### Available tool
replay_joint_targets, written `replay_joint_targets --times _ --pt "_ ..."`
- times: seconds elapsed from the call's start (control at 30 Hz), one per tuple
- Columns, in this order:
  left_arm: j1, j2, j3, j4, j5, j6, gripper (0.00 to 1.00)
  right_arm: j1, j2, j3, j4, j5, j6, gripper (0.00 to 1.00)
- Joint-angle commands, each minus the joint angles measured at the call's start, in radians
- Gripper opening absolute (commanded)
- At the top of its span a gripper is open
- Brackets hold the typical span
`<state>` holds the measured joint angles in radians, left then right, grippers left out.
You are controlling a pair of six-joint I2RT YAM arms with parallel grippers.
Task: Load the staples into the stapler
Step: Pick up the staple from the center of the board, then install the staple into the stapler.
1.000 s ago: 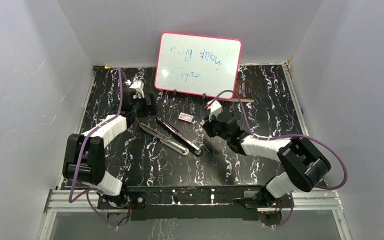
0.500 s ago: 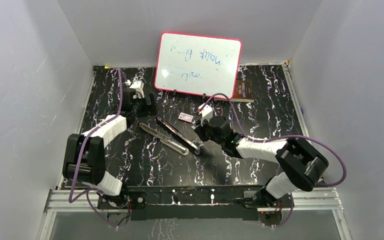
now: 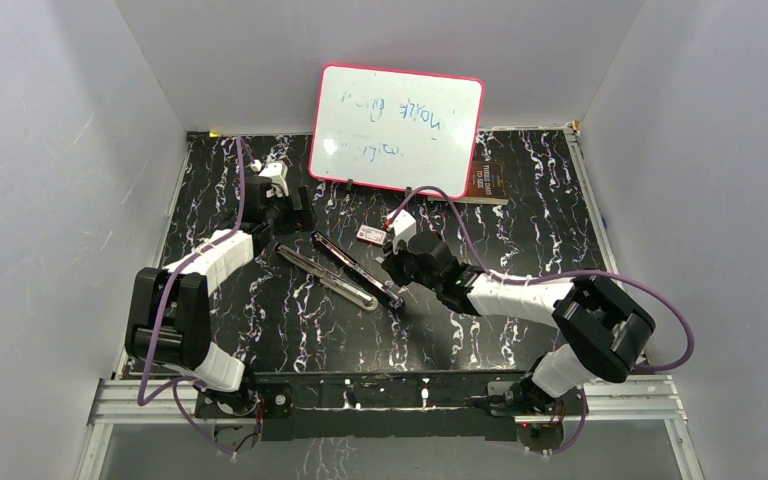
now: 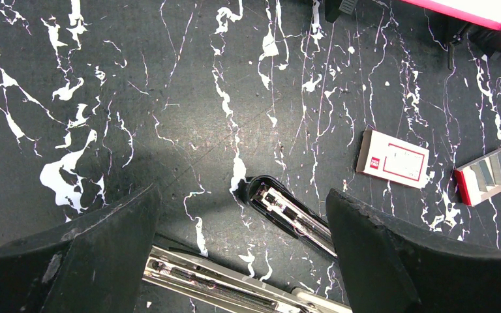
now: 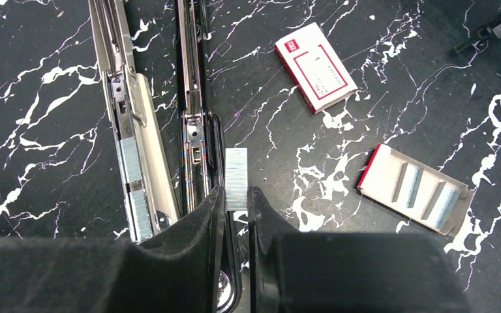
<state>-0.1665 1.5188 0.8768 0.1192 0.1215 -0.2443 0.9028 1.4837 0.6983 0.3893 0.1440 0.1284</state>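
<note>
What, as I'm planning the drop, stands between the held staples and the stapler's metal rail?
No loose object. The right gripper holds the staples beside the open stapler, whose black half lies between them and its shiny rail; the white box and open tray sit on the other side.

Stapler (image 3: 345, 272) lies open, diagonal, mid-table. Right gripper (image 3: 392, 272) is just behind its right end; left gripper (image 3: 290, 232) sits at its left end. Small box (image 3: 371, 234), tray (image 5: 414, 189) and whiteboard (image 3: 397, 128) crowd the back. Table (image 3: 360, 340) bare in front and on the far right.
</note>
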Motion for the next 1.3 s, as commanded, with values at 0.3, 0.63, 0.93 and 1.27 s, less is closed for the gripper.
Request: replay_joint_targets --times 0.3,0.63,0.93,1.27 --pt "0.004 -0.041 -0.002 0.007 0.015 0.0 0.97 0.007 0.039 0.079 -0.042 -0.007 0.004 0.0" --pt "0.004 -0.036 -0.001 0.007 0.014 0.002 0.97 0.004 0.005 0.067 -0.054 0.103 -0.021 0.0" --pt "0.006 -0.043 -0.002 0.01 0.017 0.003 0.96 0.004 0.009 0.081 -0.131 0.038 -0.023 0.0" --pt "0.007 -0.037 -0.002 0.012 0.019 0.001 0.97 0.004 0.059 0.131 -0.07 -0.012 -0.01 0.0"
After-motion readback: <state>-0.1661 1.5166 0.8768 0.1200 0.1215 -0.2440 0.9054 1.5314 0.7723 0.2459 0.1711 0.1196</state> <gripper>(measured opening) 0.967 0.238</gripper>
